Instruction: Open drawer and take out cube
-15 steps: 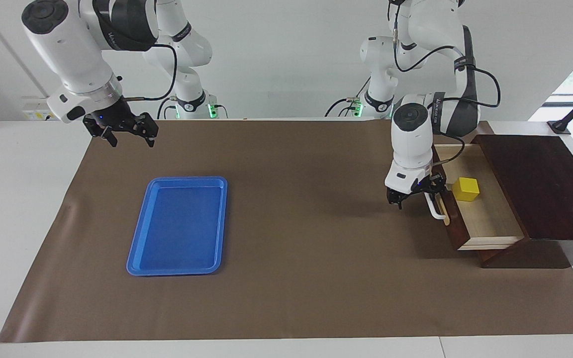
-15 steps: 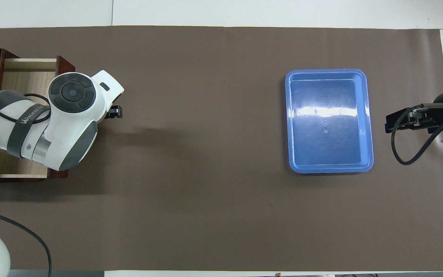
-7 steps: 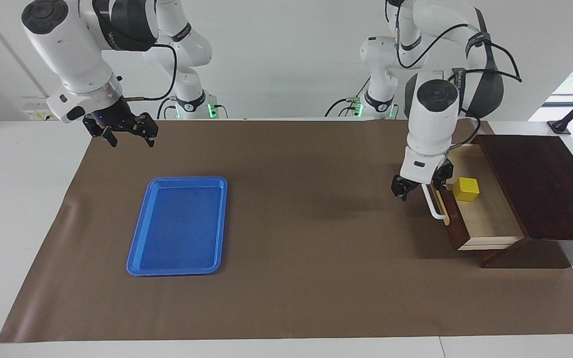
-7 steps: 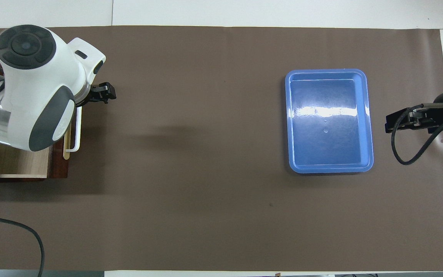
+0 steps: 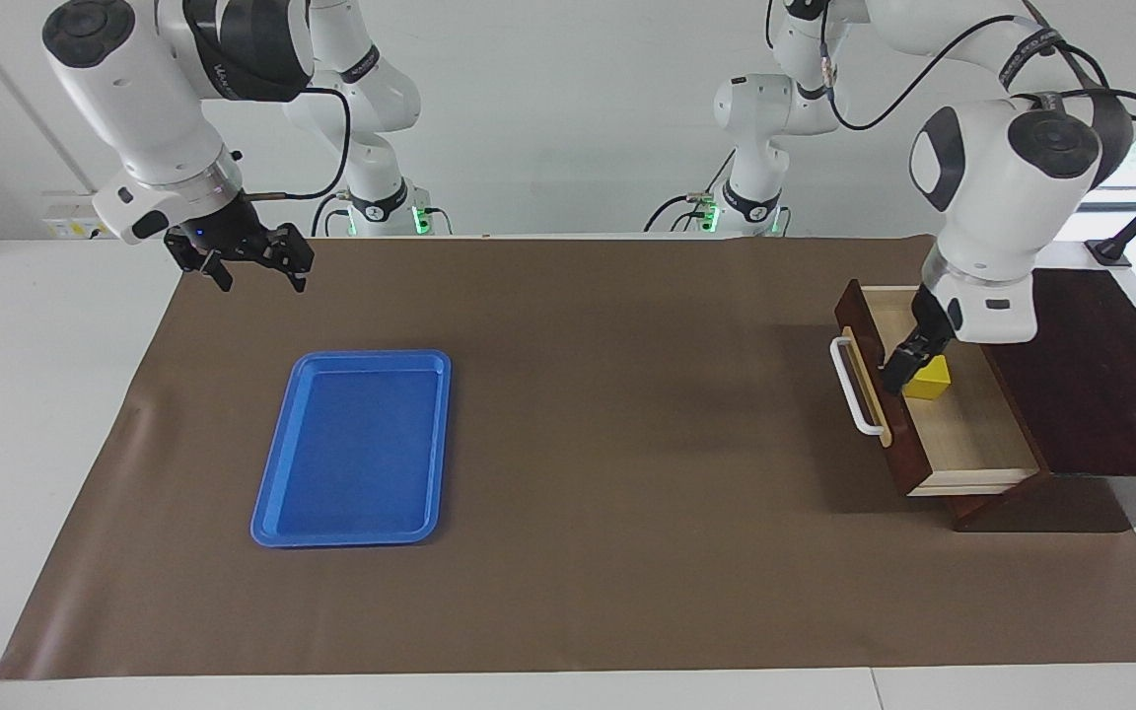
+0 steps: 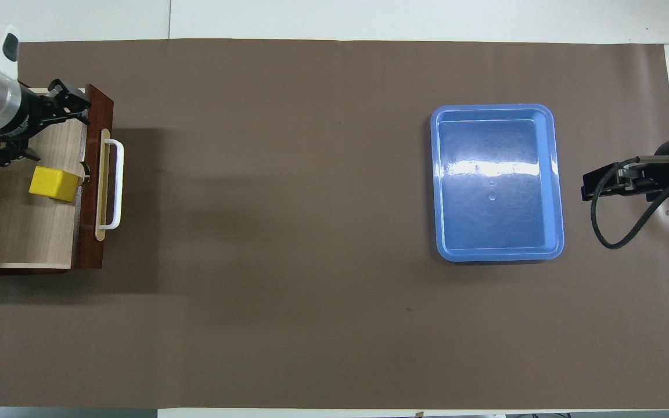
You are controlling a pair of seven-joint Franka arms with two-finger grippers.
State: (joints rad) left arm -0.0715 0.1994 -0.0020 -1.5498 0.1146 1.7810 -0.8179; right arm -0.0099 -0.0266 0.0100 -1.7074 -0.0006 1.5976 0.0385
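The dark wooden drawer stands pulled out of its dark box, showing its pale inside and its white bar handle. The yellow cube lies in the drawer, in the half nearer the handle; it also shows in the overhead view. My left gripper hangs open and empty over the drawer's inside, close beside the cube, and shows in the overhead view. My right gripper is open and empty, and that arm waits over the mat's edge at its own end.
A flat blue tray lies on the brown mat toward the right arm's end; it also shows in the overhead view. The box stands at the left arm's end of the table.
My left gripper has left the handle, risen and swung over the drawer's front to hang above its inside by the cube. The drawer stays open. The right arm has not moved.
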